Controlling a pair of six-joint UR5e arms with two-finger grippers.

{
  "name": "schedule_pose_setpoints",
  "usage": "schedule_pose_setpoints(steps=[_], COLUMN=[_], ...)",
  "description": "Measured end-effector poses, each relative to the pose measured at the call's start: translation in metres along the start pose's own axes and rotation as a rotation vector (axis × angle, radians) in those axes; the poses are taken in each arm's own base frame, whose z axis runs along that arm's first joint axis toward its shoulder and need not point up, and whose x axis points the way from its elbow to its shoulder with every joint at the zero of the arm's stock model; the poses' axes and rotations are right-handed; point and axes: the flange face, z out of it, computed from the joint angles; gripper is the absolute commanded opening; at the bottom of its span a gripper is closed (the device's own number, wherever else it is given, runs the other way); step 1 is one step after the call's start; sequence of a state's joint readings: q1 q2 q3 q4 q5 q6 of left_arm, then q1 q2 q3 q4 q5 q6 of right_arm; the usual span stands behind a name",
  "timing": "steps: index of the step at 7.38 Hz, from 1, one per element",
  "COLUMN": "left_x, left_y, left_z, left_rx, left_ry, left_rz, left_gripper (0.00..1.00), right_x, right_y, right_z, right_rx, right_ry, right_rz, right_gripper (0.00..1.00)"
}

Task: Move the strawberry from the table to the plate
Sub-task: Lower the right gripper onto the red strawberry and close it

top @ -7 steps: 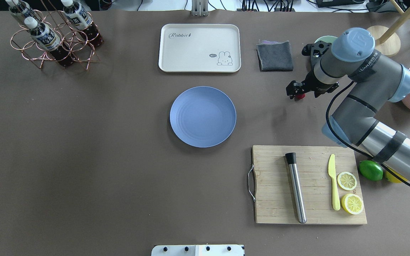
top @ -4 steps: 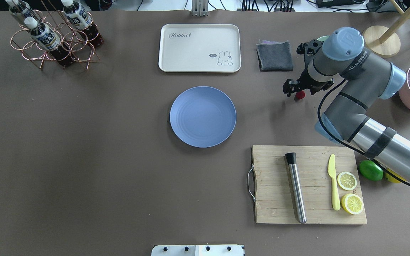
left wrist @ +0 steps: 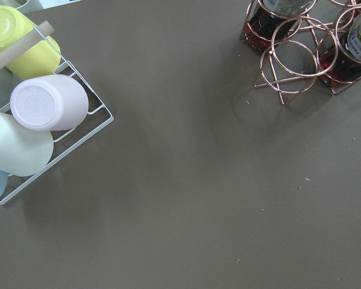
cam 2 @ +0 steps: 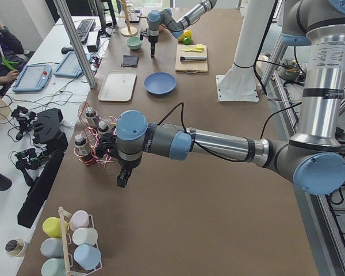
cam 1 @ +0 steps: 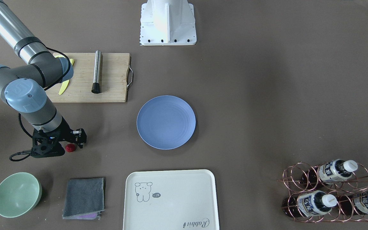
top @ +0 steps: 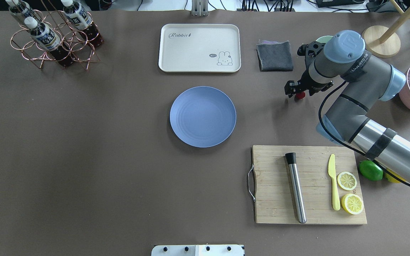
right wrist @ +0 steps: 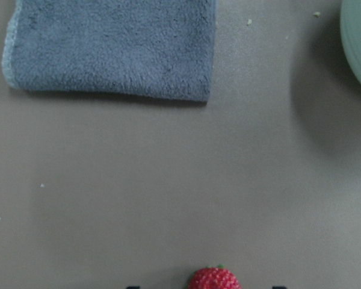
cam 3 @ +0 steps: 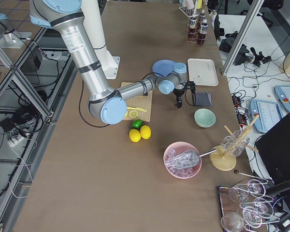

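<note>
The strawberry (top: 300, 95) (cam 1: 71, 147) lies on the brown table (top: 119, 160), to the right of the blue plate (top: 203, 116) (cam 1: 166, 122), which holds nothing. My right gripper (top: 298, 92) (cam 1: 74, 142) hangs low over the berry and is open. In the right wrist view the strawberry (right wrist: 214, 279) sits at the bottom edge, with dark fingertips (right wrist: 130, 287) just showing on either side of it. My left gripper (cam 2: 122, 178) shows only in the exterior left view, above bare table near the bottle rack, and I cannot tell its state.
A grey cloth (top: 275, 56) and a pale green bowl (cam 1: 17, 194) lie just beyond the strawberry. The cream tray (top: 199, 48) is behind the plate. A cutting board (top: 308, 185) holds a metal rod, a knife and lemon slices. A bottle rack (top: 53, 35) stands far left.
My right arm shifted a little to the left and farther back over the strawberry, then settled. The strawberry and plate have not moved.
</note>
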State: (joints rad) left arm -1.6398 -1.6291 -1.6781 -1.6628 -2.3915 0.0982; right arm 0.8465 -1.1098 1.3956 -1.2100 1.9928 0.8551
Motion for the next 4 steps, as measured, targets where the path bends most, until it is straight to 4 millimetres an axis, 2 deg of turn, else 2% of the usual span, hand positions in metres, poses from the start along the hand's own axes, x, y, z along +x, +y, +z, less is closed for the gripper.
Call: schedule_pose_setpoints(steps=[1, 2, 3, 4], left_x=[0.0000, 0.0002, 0.0004, 0.0007], left_y=[-0.0001, -0.0004, -0.0007, -0.0010], left_z=[0.0000, -0.0002, -0.0003, -0.0001], left_rx=[0.000, 0.001, 0.001, 0.000], left_ry=[0.000, 0.000, 0.000, 0.000], left_rz=[0.000, 0.001, 0.001, 0.000], left_gripper=[0.97, 0.97, 0.98, 0.97], right_x=[0.0006, 0.0013, 0.0027, 0.0039], right_y=[-0.0001, 0.0000, 0.0001, 0.0002], right_z=[0.0009, 0.0019, 0.0038, 0.0054], right_rx=[0.001, 0.001, 0.001, 0.001], right_ry=[-0.002, -0.001, 0.000, 0.000], right_rz=[-0.001, -0.001, 0.001, 0.003], right_gripper=[0.68, 0.31, 0.00, 0.00])
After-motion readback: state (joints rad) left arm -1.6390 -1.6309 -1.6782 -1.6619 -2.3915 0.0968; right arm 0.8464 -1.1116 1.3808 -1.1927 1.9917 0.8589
